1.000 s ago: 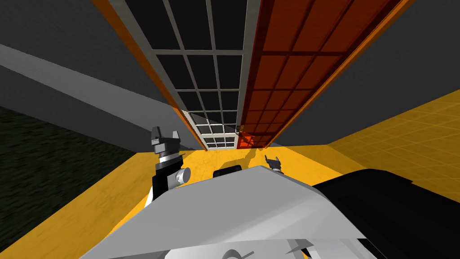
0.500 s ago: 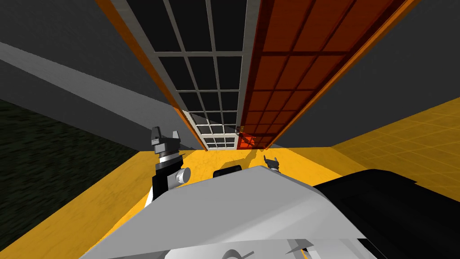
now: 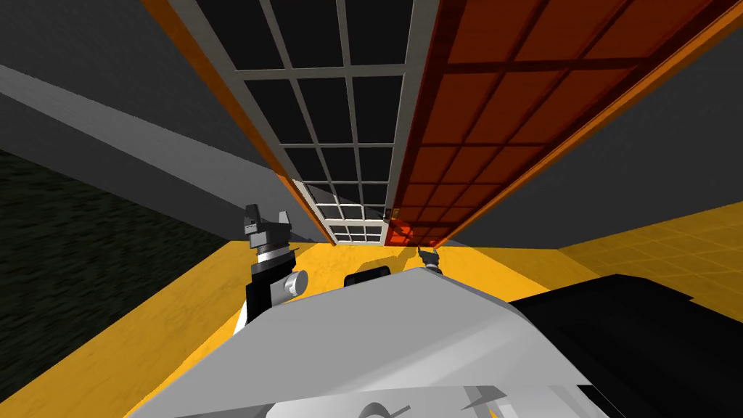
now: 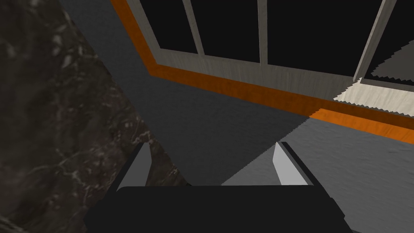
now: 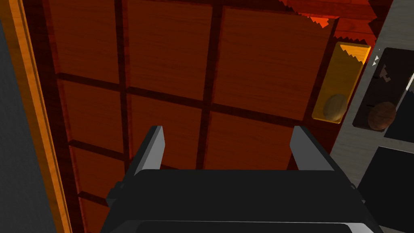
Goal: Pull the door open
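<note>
- One left hand, left of centre in the head view, above the yellow floor; its two fingers stand apart, empty.
- One grey-framed glazed door, upper centre, with dark panes.
- One red-brown panelled door, upper right of centre, touching the glazed one.
- One right hand, just below the panelled door, fingers apart, empty.
- Two knobs: pale knob on the panelled door's edge, brown knob on the glazed door.
</note>
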### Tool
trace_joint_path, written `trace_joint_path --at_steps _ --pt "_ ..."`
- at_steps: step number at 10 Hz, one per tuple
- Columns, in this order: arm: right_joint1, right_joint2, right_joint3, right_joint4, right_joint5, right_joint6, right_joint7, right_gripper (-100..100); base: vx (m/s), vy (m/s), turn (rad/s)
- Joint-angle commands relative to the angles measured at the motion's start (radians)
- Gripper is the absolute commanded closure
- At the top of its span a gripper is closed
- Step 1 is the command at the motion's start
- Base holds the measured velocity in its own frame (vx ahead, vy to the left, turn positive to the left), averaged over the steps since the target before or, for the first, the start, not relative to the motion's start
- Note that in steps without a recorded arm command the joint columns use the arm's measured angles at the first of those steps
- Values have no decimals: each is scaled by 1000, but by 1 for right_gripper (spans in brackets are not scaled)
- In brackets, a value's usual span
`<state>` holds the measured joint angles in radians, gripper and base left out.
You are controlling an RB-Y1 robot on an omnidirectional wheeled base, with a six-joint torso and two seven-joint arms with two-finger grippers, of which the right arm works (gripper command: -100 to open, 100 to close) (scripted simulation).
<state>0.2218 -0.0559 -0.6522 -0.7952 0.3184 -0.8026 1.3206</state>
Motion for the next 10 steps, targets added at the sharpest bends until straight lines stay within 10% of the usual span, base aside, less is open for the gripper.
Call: trace_joint_path --at_steps 1,10 --pt "-25 15 17 -11 -4 4 6 -100 191 -82 112" --pt "-148 69 82 -37 -5 -2 22 -100 173 -47 91"
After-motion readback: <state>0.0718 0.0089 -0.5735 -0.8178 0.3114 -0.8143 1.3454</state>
